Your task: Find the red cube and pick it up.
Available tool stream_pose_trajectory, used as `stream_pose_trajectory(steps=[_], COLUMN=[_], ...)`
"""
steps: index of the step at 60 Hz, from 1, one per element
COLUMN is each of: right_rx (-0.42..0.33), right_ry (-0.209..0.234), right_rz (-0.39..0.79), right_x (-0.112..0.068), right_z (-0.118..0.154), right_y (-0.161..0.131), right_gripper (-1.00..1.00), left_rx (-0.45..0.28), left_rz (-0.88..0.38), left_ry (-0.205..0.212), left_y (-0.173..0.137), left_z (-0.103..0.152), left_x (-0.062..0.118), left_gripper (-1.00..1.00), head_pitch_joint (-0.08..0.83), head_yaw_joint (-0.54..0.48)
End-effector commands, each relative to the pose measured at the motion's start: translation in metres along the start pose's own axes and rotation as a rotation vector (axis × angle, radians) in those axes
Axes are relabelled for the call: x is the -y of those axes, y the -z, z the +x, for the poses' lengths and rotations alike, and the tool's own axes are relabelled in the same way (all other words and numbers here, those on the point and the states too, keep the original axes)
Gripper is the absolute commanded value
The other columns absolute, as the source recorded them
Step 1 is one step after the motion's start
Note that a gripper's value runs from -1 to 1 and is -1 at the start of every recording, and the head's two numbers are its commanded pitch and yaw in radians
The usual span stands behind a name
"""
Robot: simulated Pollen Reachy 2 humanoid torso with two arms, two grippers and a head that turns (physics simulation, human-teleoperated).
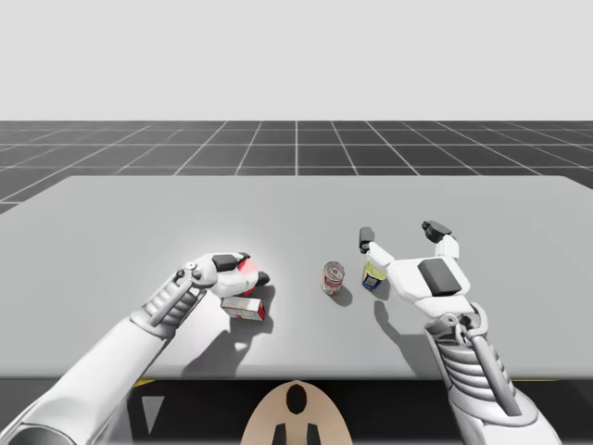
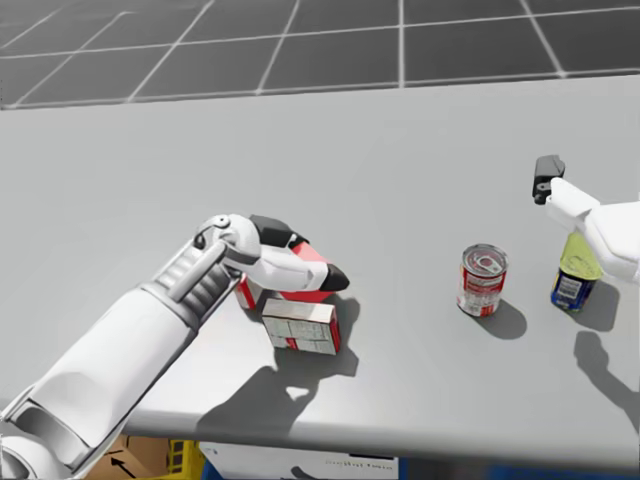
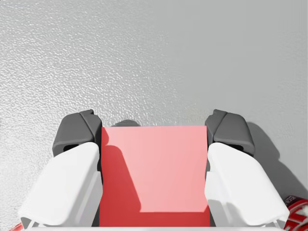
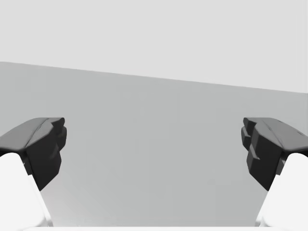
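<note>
Left gripper (image 3: 154,130) closest to the lens in the left wrist view: both fingers (image 3: 72,183) stand against opposite side faces of the red cube (image 3: 154,173), one on each side, no gap visible on either. Read as closed on the cube. Cube sits square between the pads, its flat faces parallel to them and its far edge level with the dark fingertips, so the hold looks centred, not on a corner. Cube has no long axis, so orientation matters only as face against pad, and that is aligned. Position in the high view: cube (image 1: 248,271) a little left of the table's centre, near the front edge, under my left hand. Cannot tell whether its underside rests on the table or has just cleared it. Red-and-white box (image 2: 300,325) lies just beside the cube on the side toward me; head view does not settle whether the two touch. Judgement: the grasp looks made and the remaining step is a lift straight up, since any pull toward me would run into that box. Right gripper (image 1: 400,232) is well apart at the right, fingers spread wide with only bare table ahead of them in the right wrist view, hovering over a yellow and blue container (image 2: 575,272). Red-and-white can (image 2: 483,280) stands between the two arms, clear of the lift path. Left arm is the one on the job.
</note>
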Motion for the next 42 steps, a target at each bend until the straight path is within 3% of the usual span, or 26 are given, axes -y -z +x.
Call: stream_pose_trajectory(steps=[1,20,42], right_rx=[-0.002,0.003,0.017], right_ry=[0.014,0.021,0.019], right_rz=[0.0,-0.011,-0.054], right_x=[-0.002,0.0,0.002], right_z=[-0.001,0.0,0.0], right_y=[0.0,0.0,0.003], right_gripper=[-1.0,-1.0,-1.0], left_rx=[-0.179,-0.146,0.028], left_rz=[0.0,0.011,0.116], left_ry=[0.032,0.058,0.119], left_y=[0.01,0.001,-0.057], left_z=[-0.022,-0.012,0.046], left_x=[0.002,0.004,-0.007], left_gripper=[1.0,1.0,1.0], head_pitch_joint=[0.544,0.335,0.313], head_yaw_joint=[0.18,0.19,0.2])
